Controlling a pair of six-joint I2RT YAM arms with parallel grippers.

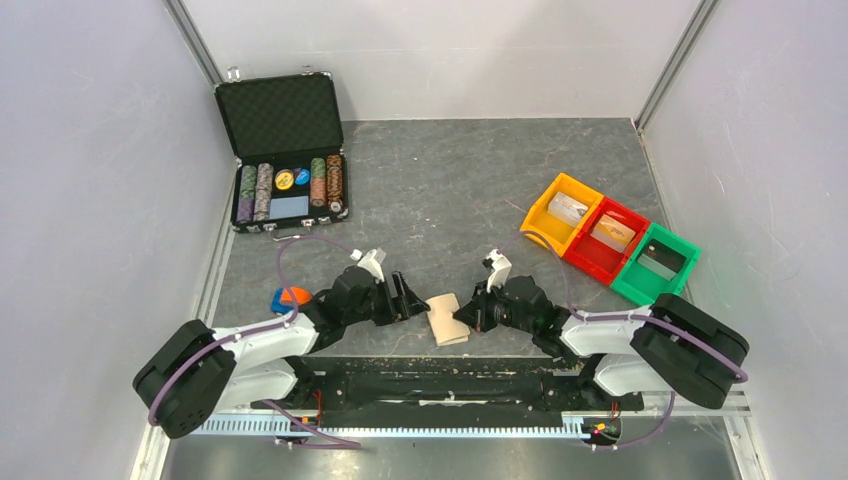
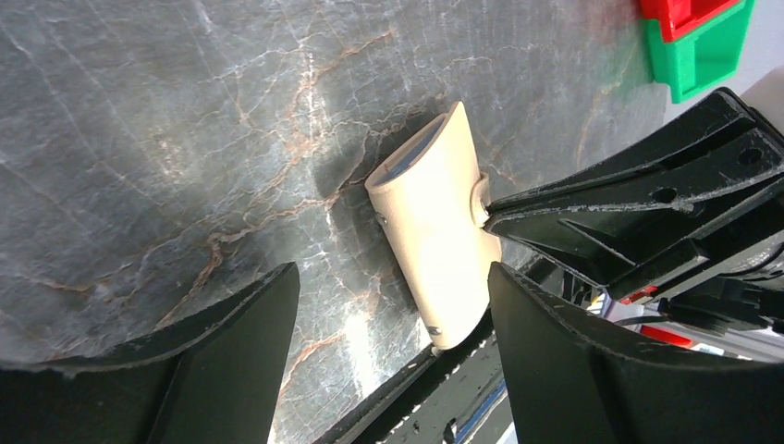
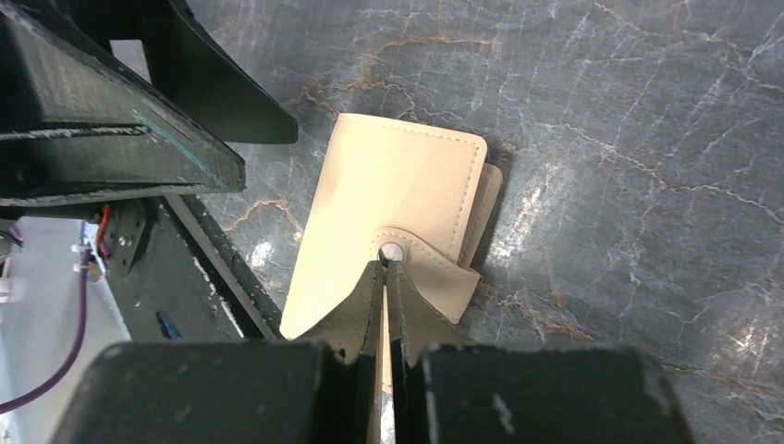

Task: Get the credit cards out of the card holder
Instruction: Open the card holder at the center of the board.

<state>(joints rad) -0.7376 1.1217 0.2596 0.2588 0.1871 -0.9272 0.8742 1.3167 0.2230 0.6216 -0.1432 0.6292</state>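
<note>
The tan card holder [image 1: 447, 318] lies closed on the grey table at the front edge, between my two grippers. My right gripper [image 3: 385, 268] is shut on its small tan tab [image 3: 439, 273], right at the metal snap. In the left wrist view the holder [image 2: 434, 240] is bowed, with a blue-grey sliver of lining at its far end, and the right gripper [image 2: 495, 208] pinches the tab on its right side. My left gripper [image 2: 393, 273] is open, its fingers astride the near end of the holder without touching it. The credit cards are hidden.
An open black chip case [image 1: 285, 150] stands at the back left. Orange [image 1: 562, 212], red [image 1: 606, 238] and green [image 1: 655, 262] bins sit at the right. A blue and orange object [image 1: 290, 298] lies by the left arm. The table's front edge [image 2: 407, 388] runs just under the holder.
</note>
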